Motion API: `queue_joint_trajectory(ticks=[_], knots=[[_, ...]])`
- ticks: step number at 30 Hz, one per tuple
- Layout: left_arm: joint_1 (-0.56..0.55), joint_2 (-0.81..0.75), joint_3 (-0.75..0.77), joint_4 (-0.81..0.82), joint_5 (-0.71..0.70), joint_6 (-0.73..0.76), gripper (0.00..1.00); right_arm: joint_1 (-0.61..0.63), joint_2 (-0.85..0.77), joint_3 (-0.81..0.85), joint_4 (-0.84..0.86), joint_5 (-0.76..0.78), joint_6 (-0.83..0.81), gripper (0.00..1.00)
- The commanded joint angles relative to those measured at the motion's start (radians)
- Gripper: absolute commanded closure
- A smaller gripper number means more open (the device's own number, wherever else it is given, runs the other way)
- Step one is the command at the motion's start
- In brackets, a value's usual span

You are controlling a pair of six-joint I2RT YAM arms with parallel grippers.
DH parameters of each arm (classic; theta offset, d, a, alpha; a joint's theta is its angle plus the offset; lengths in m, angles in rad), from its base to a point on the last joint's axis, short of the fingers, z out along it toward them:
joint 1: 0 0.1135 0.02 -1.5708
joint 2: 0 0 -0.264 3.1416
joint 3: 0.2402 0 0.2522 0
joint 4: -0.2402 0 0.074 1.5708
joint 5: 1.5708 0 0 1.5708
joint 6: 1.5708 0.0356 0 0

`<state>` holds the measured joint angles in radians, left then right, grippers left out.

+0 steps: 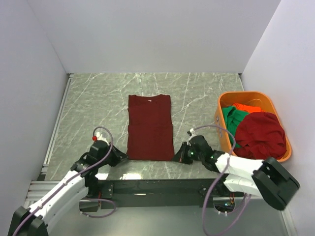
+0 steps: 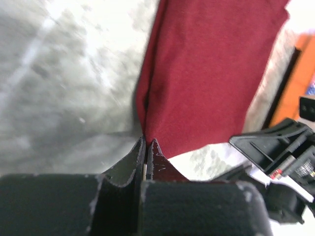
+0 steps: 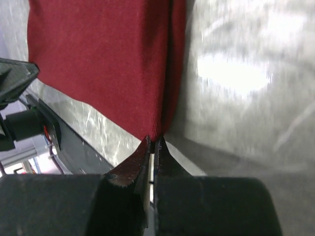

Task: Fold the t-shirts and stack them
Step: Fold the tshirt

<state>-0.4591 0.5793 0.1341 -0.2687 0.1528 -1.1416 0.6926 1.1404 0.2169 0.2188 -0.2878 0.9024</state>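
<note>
The top view is bright and even, lit softly from above, and sharp up to the corners. The flat dark maroon-red cloth t-shirt [image 1: 149, 128] throws only a thin shadow on the grey-green marbled table [image 1: 93, 108]. The 2 wrist views are soft and blurred. White glare washes out the table there, strongest in 1 patch in the right wrist view. The near black fingers [image 3: 130, 171] are out of focus.

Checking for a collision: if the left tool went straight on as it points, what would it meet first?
The left tool pinches the maroon t-shirt; that cloth comes first; what would come next is unclear, as is the depth.
</note>
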Motion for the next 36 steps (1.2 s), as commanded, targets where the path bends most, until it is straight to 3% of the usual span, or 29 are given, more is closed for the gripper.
queue_joint_trajectory(ticks=[1,8,16,23,36], knots=[[-0.03,-0.073,0.007,-0.029,0.011,-0.014,0.99,0.034,-0.096,-0.039,-0.048,0.047,0.023,1.0],[-0.036,-0.073,0.131,-0.078,-0.018,0.022,0.99,0.041,-0.283,0.077,-0.303,0.151,-0.008,1.0],[-0.035,0.071,0.289,-0.041,-0.035,0.033,0.99,0.036,-0.283,0.248,-0.444,0.228,-0.059,1.0],[-0.02,0.264,0.472,0.019,-0.041,0.051,0.99,-0.059,-0.124,0.448,-0.47,0.197,-0.135,1.0],[0.175,0.704,0.801,0.131,0.091,0.072,0.99,-0.228,0.307,0.926,-0.524,0.098,-0.261,1.0]])
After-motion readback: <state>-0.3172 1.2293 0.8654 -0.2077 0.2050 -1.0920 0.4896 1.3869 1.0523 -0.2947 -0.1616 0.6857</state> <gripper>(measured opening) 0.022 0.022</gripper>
